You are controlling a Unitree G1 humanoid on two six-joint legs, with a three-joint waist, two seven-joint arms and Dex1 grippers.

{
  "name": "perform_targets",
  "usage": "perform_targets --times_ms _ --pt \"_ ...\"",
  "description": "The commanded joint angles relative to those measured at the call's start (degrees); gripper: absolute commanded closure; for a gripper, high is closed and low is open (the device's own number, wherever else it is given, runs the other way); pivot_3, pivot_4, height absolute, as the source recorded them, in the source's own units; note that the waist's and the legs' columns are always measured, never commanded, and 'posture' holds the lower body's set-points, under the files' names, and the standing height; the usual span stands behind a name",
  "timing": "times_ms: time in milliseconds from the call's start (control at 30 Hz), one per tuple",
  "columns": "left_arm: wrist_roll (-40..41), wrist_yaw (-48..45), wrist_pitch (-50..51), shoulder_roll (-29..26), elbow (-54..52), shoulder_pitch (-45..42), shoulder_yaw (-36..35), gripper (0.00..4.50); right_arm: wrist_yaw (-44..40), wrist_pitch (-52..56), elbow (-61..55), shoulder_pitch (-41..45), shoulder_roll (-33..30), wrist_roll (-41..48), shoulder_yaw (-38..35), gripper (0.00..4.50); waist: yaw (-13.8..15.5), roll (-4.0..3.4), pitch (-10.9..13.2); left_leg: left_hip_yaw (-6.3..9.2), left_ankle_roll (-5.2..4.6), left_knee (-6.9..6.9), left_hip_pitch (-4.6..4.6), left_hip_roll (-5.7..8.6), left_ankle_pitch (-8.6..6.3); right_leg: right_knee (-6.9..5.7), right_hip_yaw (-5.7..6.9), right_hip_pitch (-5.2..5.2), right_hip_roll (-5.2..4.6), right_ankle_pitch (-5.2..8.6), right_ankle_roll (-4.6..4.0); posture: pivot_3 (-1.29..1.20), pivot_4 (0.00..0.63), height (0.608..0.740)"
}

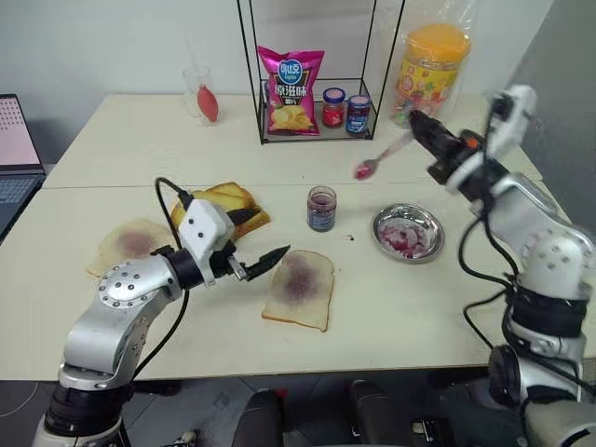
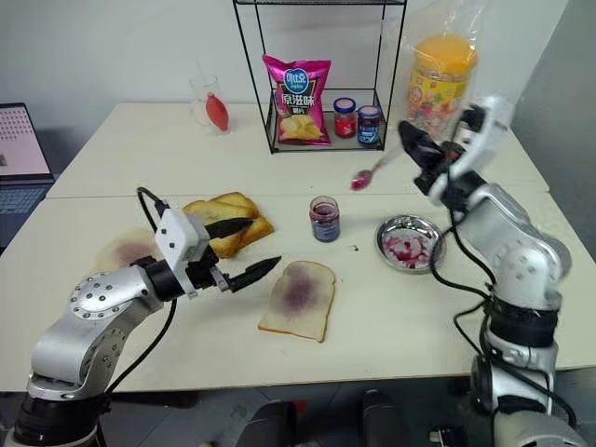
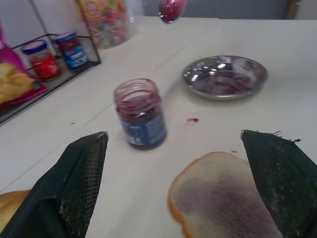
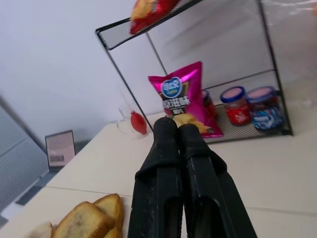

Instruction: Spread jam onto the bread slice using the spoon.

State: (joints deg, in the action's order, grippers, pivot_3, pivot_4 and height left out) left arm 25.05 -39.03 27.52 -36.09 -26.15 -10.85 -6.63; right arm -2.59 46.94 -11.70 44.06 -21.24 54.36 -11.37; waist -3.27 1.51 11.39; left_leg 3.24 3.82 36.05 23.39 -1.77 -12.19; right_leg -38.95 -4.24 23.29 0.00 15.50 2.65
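The bread slice (image 1: 300, 288), pale with a purple smear in its middle, lies near the table's front. Behind it stands the small lidless jar of dark jam (image 1: 321, 208). My left gripper (image 1: 275, 231) is open just left of the slice, well above the table, with nothing between its fingers; the left wrist view shows the jam jar (image 3: 140, 113) and the bread slice (image 3: 223, 198) ahead of it. My right gripper (image 1: 416, 121) is raised at the back right, shut on the handle of the spoon (image 1: 377, 162). The spoon's jam-coated bowl hangs in the air beyond the jar.
A steel dish (image 1: 377, 228) smeared with jam sits right of the jar. Toasted slices (image 1: 228, 200) and another jam-stained slice (image 1: 130, 244) lie at the left. At the back stand a wire rack (image 1: 317, 139) with chips and two lidded jars, a big yellow-lidded tub (image 1: 430, 74) and a glass (image 1: 203, 96).
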Motion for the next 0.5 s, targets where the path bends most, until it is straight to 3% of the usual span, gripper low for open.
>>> perform_targets --times_ms 33,500 --pt "1.6 3.5 1.6 1.7 -2.1 0.1 -2.4 0.0 -5.5 -3.1 3.8 4.5 1.0 -6.1 5.2 4.44 0.0 0.0 0.0 0.02 0.0 0.0 0.02 0.0 0.0 0.0 0.03 0.0 0.0 0.0 0.0 0.0 0.15 0.74" --pt "2.2 4.9 1.9 1.9 -1.7 2.0 -4.8 0.0 -17.8 -12.8 12.2 5.0 2.5 -22.6 13.6 4.44 0.2 0.01 0.0 0.05 0.0 -0.01 0.09 0.03 0.0 0.02 0.08 0.05 -0.05 -0.01 -0.02 0.0 0.15 0.74"
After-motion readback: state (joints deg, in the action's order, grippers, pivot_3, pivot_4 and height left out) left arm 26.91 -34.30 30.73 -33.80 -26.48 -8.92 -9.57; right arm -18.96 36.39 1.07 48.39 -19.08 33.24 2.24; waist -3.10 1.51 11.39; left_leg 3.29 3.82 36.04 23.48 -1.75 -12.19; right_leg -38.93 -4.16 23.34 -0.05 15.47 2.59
